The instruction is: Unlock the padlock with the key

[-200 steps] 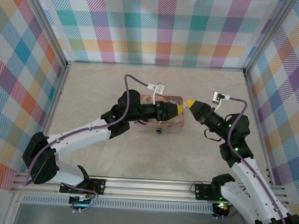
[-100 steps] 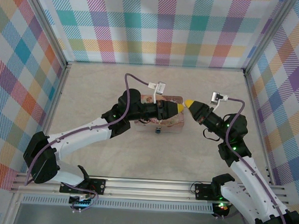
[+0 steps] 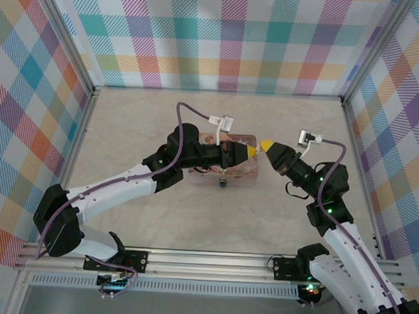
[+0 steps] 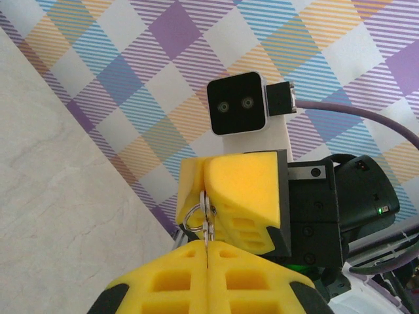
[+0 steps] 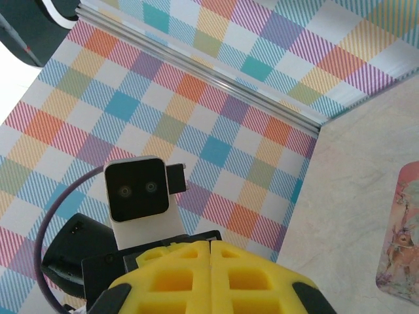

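Observation:
Above the pink tin (image 3: pixel 243 170) my two yellow-padded grippers meet tip to tip. In the left wrist view the small silver key (image 4: pixel 208 226) with its ring (image 4: pixel 190 216) bridges them: its blade runs into the seam of my shut left gripper (image 4: pixel 208 248), and its head is pinched in my shut right gripper (image 4: pixel 205 196). From above, the left gripper (image 3: pixel 250 152) and right gripper (image 3: pixel 266 145) almost touch. The tiny dark padlock (image 3: pixel 223 182) lies on the table by the tin's near edge, below the left gripper. In the right wrist view the right gripper (image 5: pixel 211 254) is shut and the key is hidden.
Plaid walls (image 3: pixel 224 37) enclose the beige table (image 3: pixel 147 125) on three sides. An aluminium rail (image 3: pixel 210 260) runs along the near edge by the arm bases. The pink tin's corner (image 5: pixel 400 229) appears at the right of the right wrist view.
Both gripper tips have stayed together over the tin. The left gripper has stayed in place; the right arm has shifted very little.

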You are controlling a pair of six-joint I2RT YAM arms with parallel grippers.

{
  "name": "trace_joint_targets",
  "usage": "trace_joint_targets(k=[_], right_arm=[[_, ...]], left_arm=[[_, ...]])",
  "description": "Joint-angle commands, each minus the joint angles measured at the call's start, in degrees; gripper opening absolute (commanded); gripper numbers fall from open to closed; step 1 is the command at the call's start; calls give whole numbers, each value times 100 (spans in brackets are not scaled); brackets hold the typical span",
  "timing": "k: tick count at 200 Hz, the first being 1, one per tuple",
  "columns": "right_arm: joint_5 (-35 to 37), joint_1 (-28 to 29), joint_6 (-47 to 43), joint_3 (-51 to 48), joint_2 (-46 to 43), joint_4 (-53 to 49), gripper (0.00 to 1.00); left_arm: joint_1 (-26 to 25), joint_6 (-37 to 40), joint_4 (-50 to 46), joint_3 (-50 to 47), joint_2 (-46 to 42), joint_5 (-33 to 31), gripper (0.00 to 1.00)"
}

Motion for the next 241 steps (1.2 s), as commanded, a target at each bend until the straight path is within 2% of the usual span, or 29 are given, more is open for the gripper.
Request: trace_joint_targets(k=[1,6,14,19,69,92,121,138,154,166,202,228,241], right_arm=[[-56,42,-258,-28,-103,-288,0],[-82,41,-295,-3,-111,-361,0],[-114,41,-324,7,-121,-415,0],[-149,42,-326,11,-113,-400,0],[-319,42,-325,23,-34,-292,0],[-333,42,-356,17,-51,-320,0],[-296,39,-353,25,-69,-292,0],[-260,40,-314,-1,-78,-245,0],[-243,38,-292,-39,-87,-212,0],[-241,42,-269,-64,-89,-177,0],[-302,42,-409,-51,-120,-417,0],[-286,-16,-989,222,-208,-1550,47],[-302,-110,-1348,398,-236,-2184,57]], left_arm=[[-71,306,-128,280,-240,61,0],[-69,341,-202,297,-250,62,0],[-69,383,-316,319,-267,54,9],[-75,398,-353,329,-268,50,11],[-61,419,-399,364,-256,102,6],[-43,437,-430,343,-295,71,15],[-37,432,-426,314,-319,79,17],[-34,411,-408,287,-321,70,16],[-39,414,-386,261,-334,80,9],[-36,421,-386,250,-346,89,0],[-9,517,-603,289,-401,17,0],[21,891,-1596,584,-436,-206,0],[28,1155,-2314,846,-390,-263,0]])
